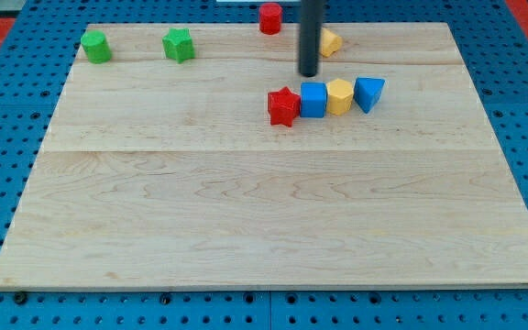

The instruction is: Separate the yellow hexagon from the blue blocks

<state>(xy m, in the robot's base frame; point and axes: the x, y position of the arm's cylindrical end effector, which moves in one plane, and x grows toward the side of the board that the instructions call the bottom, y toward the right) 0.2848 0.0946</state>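
The yellow hexagon (339, 95) sits in a row of touching blocks in the upper middle of the board. A blue cube (313, 100) touches its left side and a blue triangular block (369, 93) touches its right side. A red star (283, 106) sits at the left end of the row, against the blue cube. My tip (309, 72) stands just above the blue cube toward the view's top, a small gap away from the row.
A second yellow block (330, 42) lies partly behind the rod near the top edge. A red block (270, 17) sits at the top edge. A green cylinder-like block (96, 46) and a green star (179, 44) sit at top left. The wooden board (246, 229) lies on a blue pegboard.
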